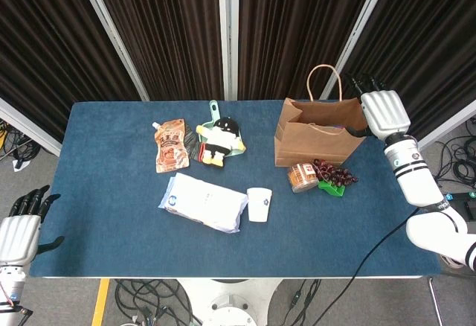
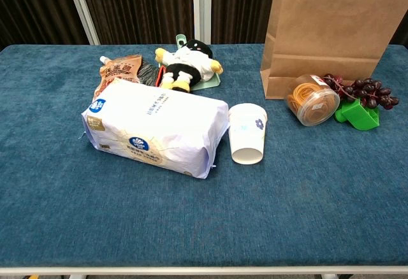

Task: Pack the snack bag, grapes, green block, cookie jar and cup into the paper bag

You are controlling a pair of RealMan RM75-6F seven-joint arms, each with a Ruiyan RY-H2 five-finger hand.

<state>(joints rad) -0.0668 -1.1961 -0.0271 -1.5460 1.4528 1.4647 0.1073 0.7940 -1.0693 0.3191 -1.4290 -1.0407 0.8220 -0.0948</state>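
Observation:
The brown paper bag (image 1: pixel 320 138) stands upright at the back right of the blue table, also filling the chest view's top right (image 2: pixel 331 30). My right hand (image 1: pixel 383 112) hovers at the bag's right rim, fingers spread, holding nothing I can see. A sliver of the snack bag (image 1: pixel 339 126) shows inside the bag. In front of the bag lie the cookie jar (image 1: pixel 302 177) (image 2: pixel 312 99) on its side, the grapes (image 1: pixel 336 172) (image 2: pixel 363 92) and the green block (image 1: pixel 331 187) (image 2: pixel 358 114). The white cup (image 1: pixel 259 204) (image 2: pixel 247 134) lies on its side mid-table. My left hand (image 1: pixel 21 225) waits empty beyond the table's left edge.
A white tissue pack (image 1: pixel 203 202) (image 2: pixel 156 126) lies left of the cup. Behind it are a plush toy (image 1: pixel 218 140) on a green tray and a brown pouch (image 1: pixel 170 144). Dark curtains hang close behind the table.

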